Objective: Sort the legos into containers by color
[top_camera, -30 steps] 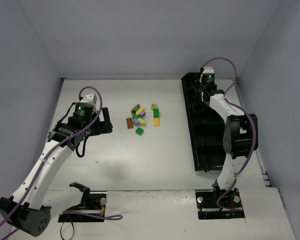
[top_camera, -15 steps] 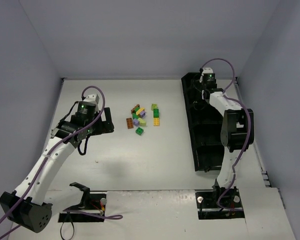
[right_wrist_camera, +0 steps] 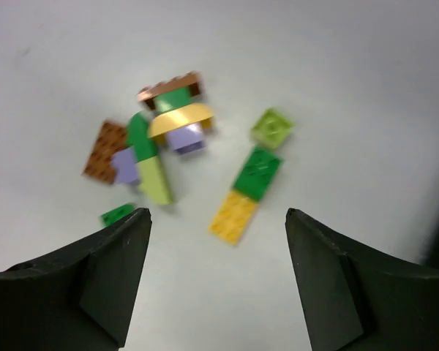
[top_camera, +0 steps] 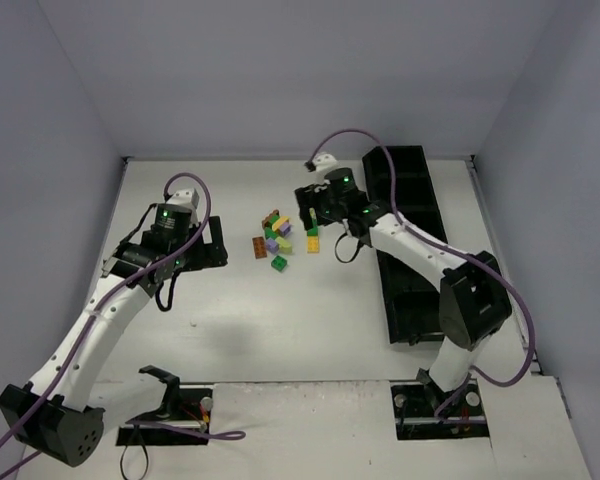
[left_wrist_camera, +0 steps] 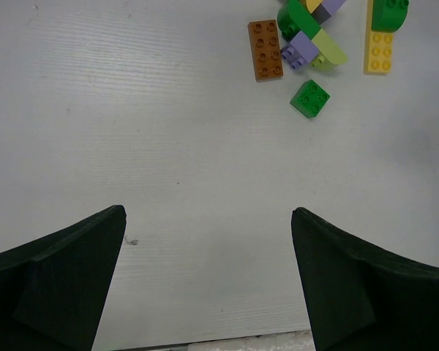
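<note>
Small multicoloured studded plastic bricks (top_camera: 285, 238) lie clustered left of the long black compartmented tray (top_camera: 405, 175). The right gripper (right_wrist_camera: 216, 219) hangs over them, fingers apart, probably to pick one; the left gripper (left_wrist_camera: 208, 212), likewise apart, waits farther from the tray.

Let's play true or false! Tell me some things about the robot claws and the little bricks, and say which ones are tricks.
1. The left claw and the right claw are both open and empty. True.
2. The black tray sits on the right arm's side of the table. True.
3. The right claw hangs over the tray. False: it hangs over the lego pile, and the tray is off to one side.
4. The left claw is pinching the orange-brown brick. False: that brick lies flat on the table, ahead of the open claw, with nothing touching it.
</note>
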Available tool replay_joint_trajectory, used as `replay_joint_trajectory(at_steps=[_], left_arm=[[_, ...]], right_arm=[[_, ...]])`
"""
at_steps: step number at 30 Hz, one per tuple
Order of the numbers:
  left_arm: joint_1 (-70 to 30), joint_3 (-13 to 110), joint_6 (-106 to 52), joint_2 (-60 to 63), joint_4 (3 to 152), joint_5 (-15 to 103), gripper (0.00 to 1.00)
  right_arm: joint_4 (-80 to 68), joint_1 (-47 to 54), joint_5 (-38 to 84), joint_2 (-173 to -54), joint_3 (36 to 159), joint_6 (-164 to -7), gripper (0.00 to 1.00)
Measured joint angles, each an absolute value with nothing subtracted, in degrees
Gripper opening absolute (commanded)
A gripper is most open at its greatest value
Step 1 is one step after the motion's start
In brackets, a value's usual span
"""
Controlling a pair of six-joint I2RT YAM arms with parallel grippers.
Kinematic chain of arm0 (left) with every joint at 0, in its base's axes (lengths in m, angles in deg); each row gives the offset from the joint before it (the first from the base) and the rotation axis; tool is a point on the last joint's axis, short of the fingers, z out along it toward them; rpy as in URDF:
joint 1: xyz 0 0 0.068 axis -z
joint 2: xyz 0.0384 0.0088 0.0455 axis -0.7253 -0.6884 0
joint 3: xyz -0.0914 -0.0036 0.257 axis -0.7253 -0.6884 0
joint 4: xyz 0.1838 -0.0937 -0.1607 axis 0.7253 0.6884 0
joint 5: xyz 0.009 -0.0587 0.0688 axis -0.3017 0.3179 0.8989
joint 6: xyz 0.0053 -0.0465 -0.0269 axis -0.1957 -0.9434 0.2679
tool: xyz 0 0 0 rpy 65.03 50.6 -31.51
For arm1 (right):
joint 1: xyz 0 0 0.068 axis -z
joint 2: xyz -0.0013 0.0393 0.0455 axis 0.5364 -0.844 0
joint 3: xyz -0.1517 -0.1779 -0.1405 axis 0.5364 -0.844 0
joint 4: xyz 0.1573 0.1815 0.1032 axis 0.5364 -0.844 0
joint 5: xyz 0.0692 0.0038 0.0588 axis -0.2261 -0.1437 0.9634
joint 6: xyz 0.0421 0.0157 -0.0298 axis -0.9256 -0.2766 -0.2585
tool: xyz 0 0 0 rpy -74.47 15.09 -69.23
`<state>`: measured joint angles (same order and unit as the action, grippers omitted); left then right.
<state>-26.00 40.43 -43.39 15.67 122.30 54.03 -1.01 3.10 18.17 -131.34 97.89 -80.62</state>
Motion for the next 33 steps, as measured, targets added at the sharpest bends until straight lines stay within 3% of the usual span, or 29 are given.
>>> replay_joint_trajectory(at_steps=[4,14,26,29,30,32,33], left_arm=[[-26.0,40.4,-42.9,15.7,122.3,54.1,0.88],[-26.0,40.4,-41.3,16.3,122.6,55.4,0.88],[-26.0,40.4,-41.3,18.4,123.2,56.2,0.88],[-26.0,40.4,-41.3,18.4,123.2,56.3,0.88],[-26.0,40.4,-41.3,18.4,123.2,56.4,0.88],[-26.0,40.4,-41.3,18.4,123.2,56.4,0.88],[-26.0,40.4,-41.3,18.4,123.2,56.4,0.88]], right_arm=[[-1.3,-5.1,20.2,-132.3,95.5,-81.1,0.74],[-1.2,-10.9,23.6,-142.7,95.4,-80.5,0.75],[-1.0,-12.6,23.2,-150.4,99.4,-78.7,0.64],[-0.4,-12.6,22.1,-151.3,100.3,-78.1,0.52],[-0.3,-12.6,21.8,-151.5,100.5,-77.9,0.39],[-0.1,-12.6,21.1,-151.6,100.6,-77.5,0.25],[-0.1,-12.6,20.7,-151.7,100.6,-77.2,0.11]])
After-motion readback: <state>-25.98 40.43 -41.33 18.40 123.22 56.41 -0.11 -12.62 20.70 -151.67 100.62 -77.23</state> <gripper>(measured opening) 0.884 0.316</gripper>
